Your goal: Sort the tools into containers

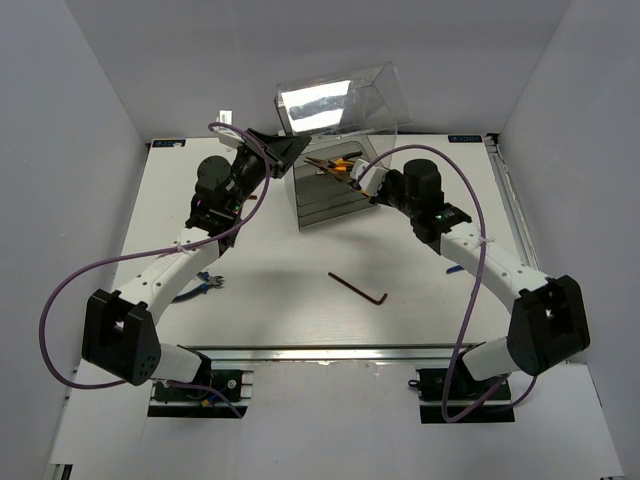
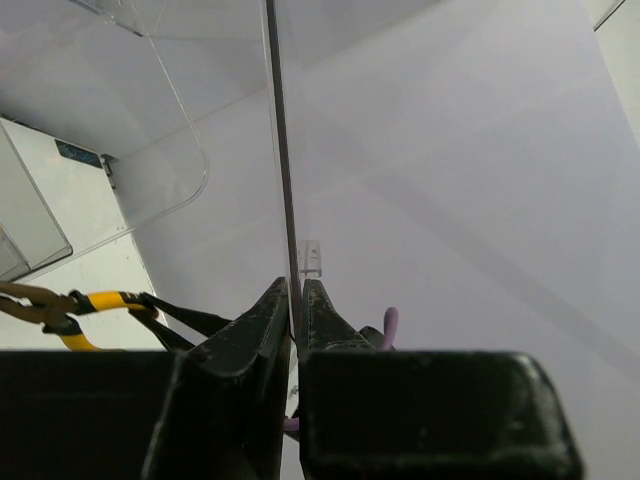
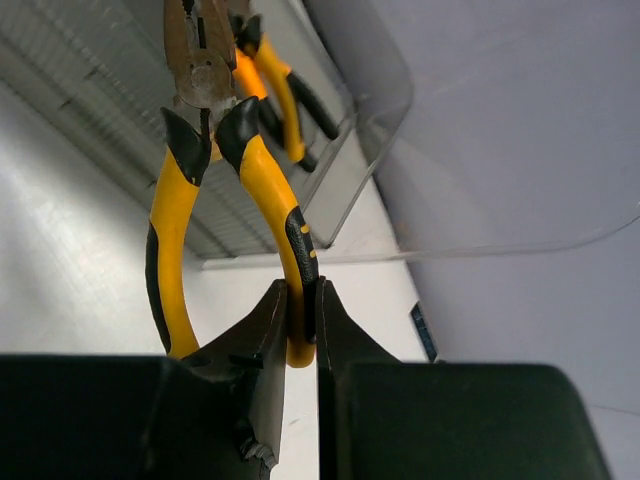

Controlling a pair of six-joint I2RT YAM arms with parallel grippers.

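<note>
Left pincer [image 2: 294, 298] is clamped on the edge of the clear lid [image 1: 330, 100], propping it open over the cabinet [image 1: 325, 205]. Right pincer [image 3: 300, 310] grips one handle of the yellow pliers [image 3: 240, 160], nose hanging over the top compartment, where a second pair [image 3: 288, 98] already lies. Not halfway, I'd judge: a hex key [image 1: 358, 287] and a blue-handled tool [image 1: 211, 283] wait on the desk [image 1: 300, 320].
</note>
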